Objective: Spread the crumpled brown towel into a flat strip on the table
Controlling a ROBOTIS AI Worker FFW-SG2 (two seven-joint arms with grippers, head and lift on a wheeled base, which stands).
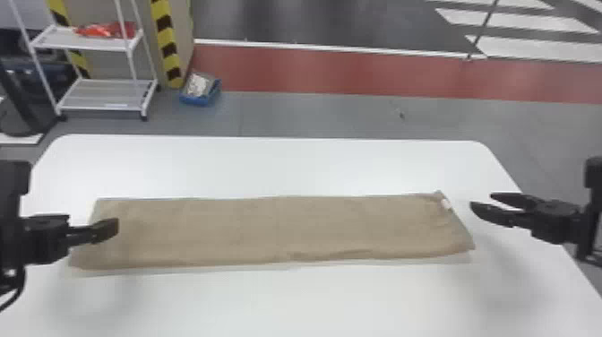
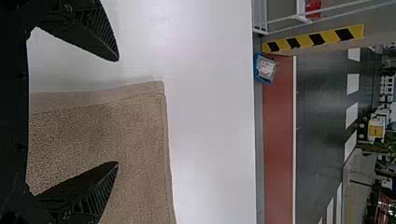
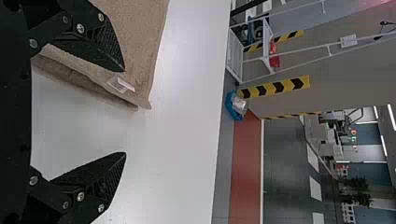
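The brown towel [image 1: 277, 228] lies as a long flat strip across the white table, with slight ripples along its near edge and a small white tag at its far right corner. My left gripper [image 1: 105, 228] hangs above the towel's left end, and in the left wrist view that gripper [image 2: 117, 112] stands open over the towel's edge [image 2: 135, 126]. Beyond the strip's right end is my right gripper [image 1: 481, 204], apart from the cloth. The right wrist view has this gripper [image 3: 125, 114] open, with the tagged towel corner [image 3: 140, 95] lying below it.
The white table [image 1: 286, 166] has bare surface in front of and behind the towel. On the floor beyond stand a white shelf rack [image 1: 103, 94] at the back left and a blue bin [image 1: 200, 92] beside a striped pillar [image 1: 168, 49].
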